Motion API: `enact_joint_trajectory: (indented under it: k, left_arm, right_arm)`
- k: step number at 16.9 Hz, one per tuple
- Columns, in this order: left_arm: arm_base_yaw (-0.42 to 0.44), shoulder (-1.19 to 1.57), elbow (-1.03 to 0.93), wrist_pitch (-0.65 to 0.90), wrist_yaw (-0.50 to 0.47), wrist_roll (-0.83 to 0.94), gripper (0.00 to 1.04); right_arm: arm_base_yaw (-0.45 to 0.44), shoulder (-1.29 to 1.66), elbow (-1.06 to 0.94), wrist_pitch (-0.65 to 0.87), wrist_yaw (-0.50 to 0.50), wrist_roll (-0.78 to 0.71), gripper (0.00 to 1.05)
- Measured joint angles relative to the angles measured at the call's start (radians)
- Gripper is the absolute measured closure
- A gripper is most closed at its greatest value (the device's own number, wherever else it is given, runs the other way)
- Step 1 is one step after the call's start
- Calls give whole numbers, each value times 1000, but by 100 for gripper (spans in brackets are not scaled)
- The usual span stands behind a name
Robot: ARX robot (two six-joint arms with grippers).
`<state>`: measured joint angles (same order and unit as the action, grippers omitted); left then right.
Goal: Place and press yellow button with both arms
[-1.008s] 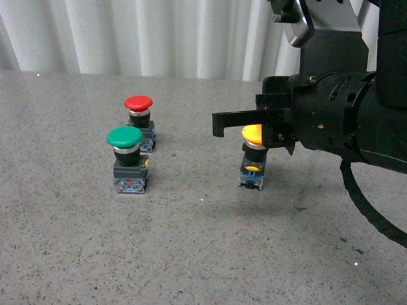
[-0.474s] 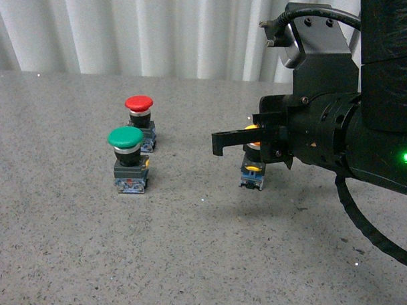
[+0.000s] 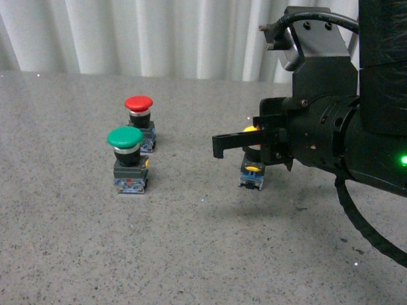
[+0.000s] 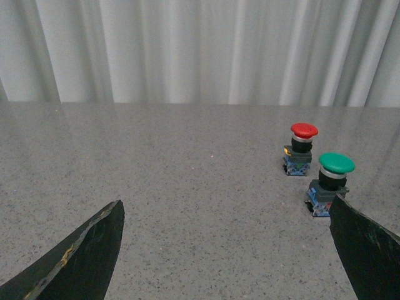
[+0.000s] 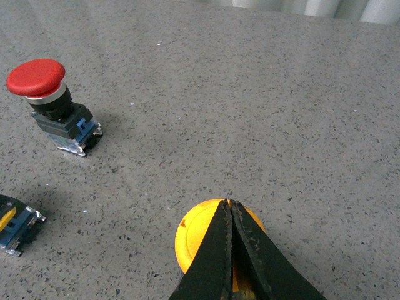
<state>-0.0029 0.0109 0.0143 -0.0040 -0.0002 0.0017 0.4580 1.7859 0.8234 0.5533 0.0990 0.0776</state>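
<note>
The yellow button (image 3: 252,166) stands upright on the grey table, right of centre. My right gripper (image 3: 218,144) is shut, its flat fingers lying across the yellow cap (image 5: 195,236) from above; in the right wrist view the closed tips (image 5: 229,204) rest over the cap's far edge. Most of the cap is hidden behind the arm in the front view. My left gripper (image 4: 225,215) is open and empty over bare table, its fingers (image 4: 87,250) wide apart; it is out of the front view.
A green button (image 3: 127,160) and a red button (image 3: 139,122) stand left of centre; both show in the left wrist view, green (image 4: 331,184) and red (image 4: 301,148). The red one (image 5: 47,100) also shows in the right wrist view. White curtain (image 3: 127,29) behind the table.
My right arm has come down, so the shut fingers sit lower on the yellow cap, which is now more hidden. The buttons have not moved.
</note>
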Motion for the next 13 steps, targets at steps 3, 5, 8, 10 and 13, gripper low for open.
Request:
enact_joint_trajectory:
  k: [3, 5, 8, 10, 13]
  left_arm:
    - [0, 0, 0, 0, 0, 0, 7]
    - [0, 0, 0, 0, 0, 0, 7]
    - [0, 0, 0, 0, 0, 0, 7]
    - [0, 0, 0, 0, 0, 0, 7]
    - [0, 0, 0, 0, 0, 0, 7]
  right_arm:
    - [2, 13, 7, 3, 2, -1, 103]
    - [6, 14, 11, -2, 4, -1, 103]
    - [5, -2, 2, 48, 3, 4, 103]
    - [-2, -52, -23, 157, -1, 38, 103]
    - [-6, -270, -29, 251, 2, 139, 103]
